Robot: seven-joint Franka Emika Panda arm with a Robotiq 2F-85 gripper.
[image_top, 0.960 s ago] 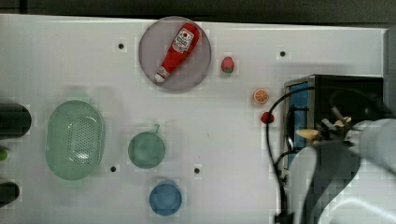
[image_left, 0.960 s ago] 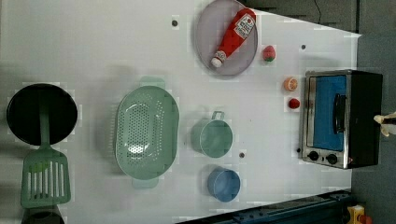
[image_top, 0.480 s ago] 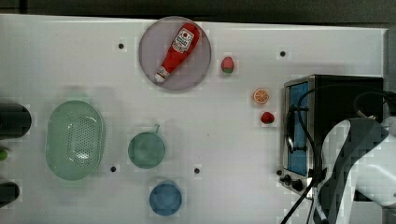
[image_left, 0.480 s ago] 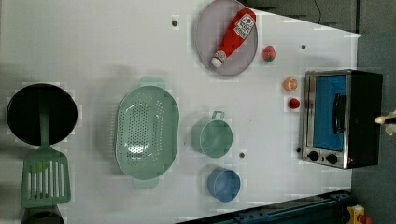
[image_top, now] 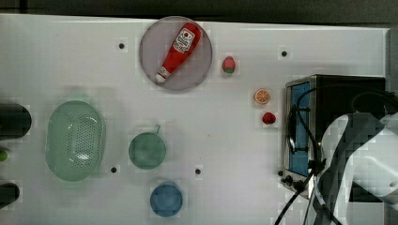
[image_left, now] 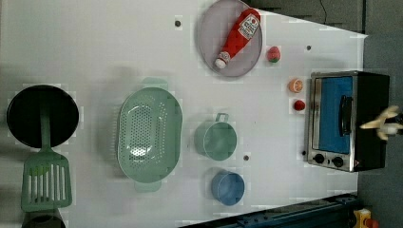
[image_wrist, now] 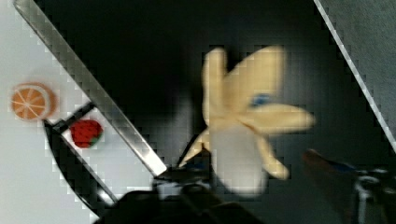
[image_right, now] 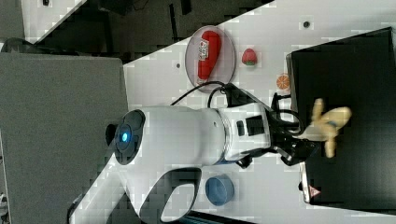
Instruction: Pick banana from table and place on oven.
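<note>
Since a second ago my arm has swung lower in the top view's right. My pincer (image_right: 306, 147) has spread open, holding nothing; the peeled banana (image_right: 328, 125) lies on the oven's (image_right: 355, 84) black top, right of the bench (image_top: 225, 122).

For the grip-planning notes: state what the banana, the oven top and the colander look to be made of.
Banana: pale yellow with peeled flaps, matte; looks like soft plastic or rubber, a toy.
Oven top: flat black panel with a dull sheen, likely painted metal; silver front frame looks like metal.
Colander: mint green, evenly perforated, smooth; probably moulded plastic.
</note>
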